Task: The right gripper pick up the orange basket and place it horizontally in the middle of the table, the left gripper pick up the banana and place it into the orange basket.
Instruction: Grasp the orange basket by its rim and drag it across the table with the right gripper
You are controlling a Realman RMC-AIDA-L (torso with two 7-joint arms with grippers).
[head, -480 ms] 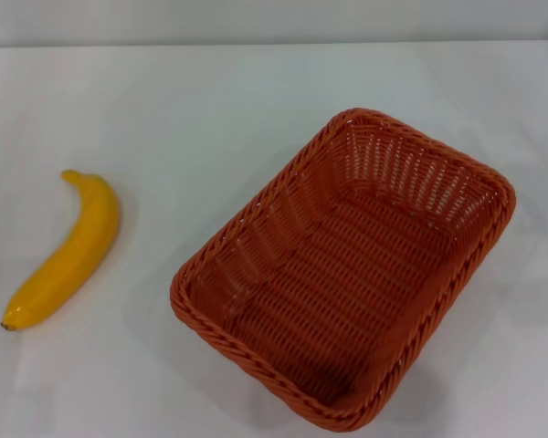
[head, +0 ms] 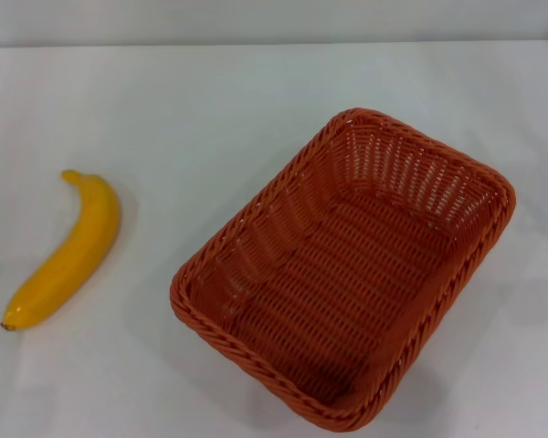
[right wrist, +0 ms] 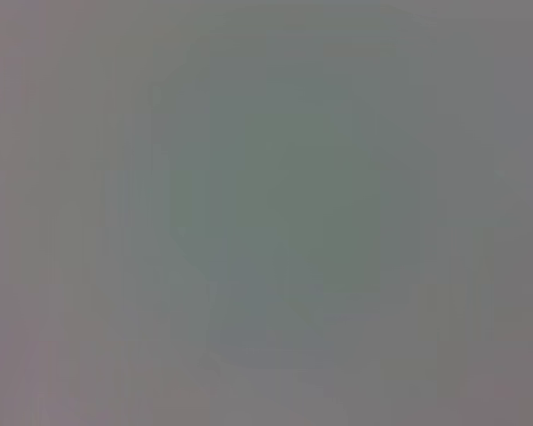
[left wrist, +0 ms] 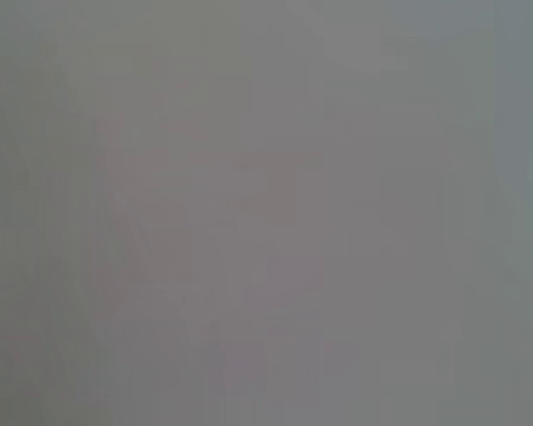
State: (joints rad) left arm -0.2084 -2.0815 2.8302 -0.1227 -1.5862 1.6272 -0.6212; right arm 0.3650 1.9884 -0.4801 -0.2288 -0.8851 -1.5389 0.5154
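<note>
In the head view the orange basket sits on the white table, right of centre, turned at a diagonal and with nothing inside. The yellow banana lies on the table at the left, its dark tip toward the near edge. About a hand's width of bare tabletop separates the two. Neither the left gripper nor the right gripper shows in any view. Both wrist views show only a flat grey field with no object in it.
The table's far edge runs across the top of the head view, with a pale wall behind it. Bare tabletop lies around the basket and the banana.
</note>
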